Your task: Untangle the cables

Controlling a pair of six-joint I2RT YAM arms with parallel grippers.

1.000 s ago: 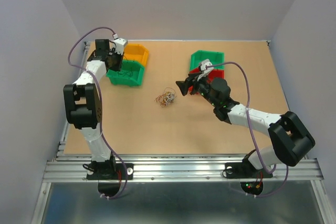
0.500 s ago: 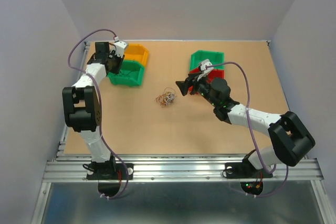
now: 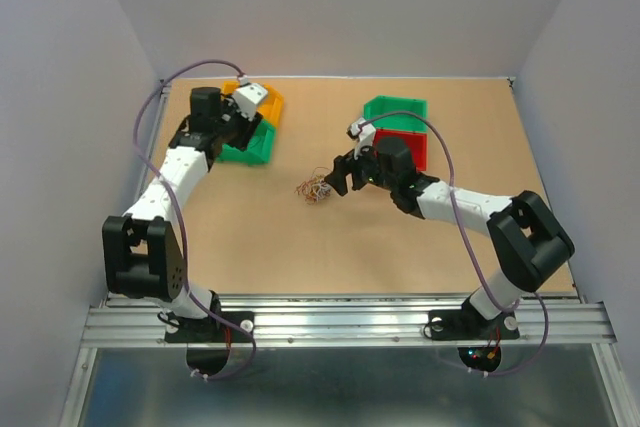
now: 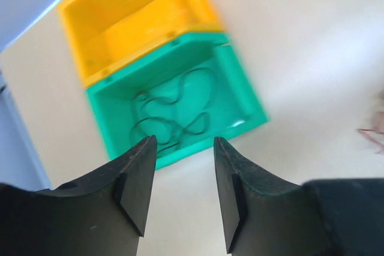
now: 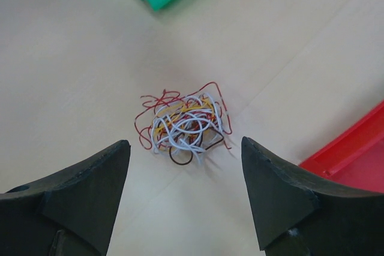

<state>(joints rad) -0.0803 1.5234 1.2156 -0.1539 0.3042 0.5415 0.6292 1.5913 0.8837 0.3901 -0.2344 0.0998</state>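
Observation:
The cables (image 5: 186,125) lie as a small wad of thin red, white, yellow and brown wires on the tan table, also seen mid-table from above as the cables (image 3: 316,188). My right gripper (image 5: 184,143) hangs open just above the wad, one finger to each side, touching nothing; from above the right gripper (image 3: 337,175) sits just right of it. My left gripper (image 4: 183,175) is open and empty over the near edge of a green bin (image 4: 246,91). A thin dark wire (image 4: 174,112) lies loose in that bin. From above, the left gripper (image 3: 238,129) is at the back left.
An empty yellow bin (image 4: 132,22) stands behind the left green bin (image 3: 258,147). A second green bin (image 3: 395,110) and a red bin (image 3: 412,150) stand at the back right, the red one partly hidden by my right arm. White walls enclose the table.
My left gripper has gone from shut to open and its arm has swung right over the green bin. My right arm has moved left, up to the wad.

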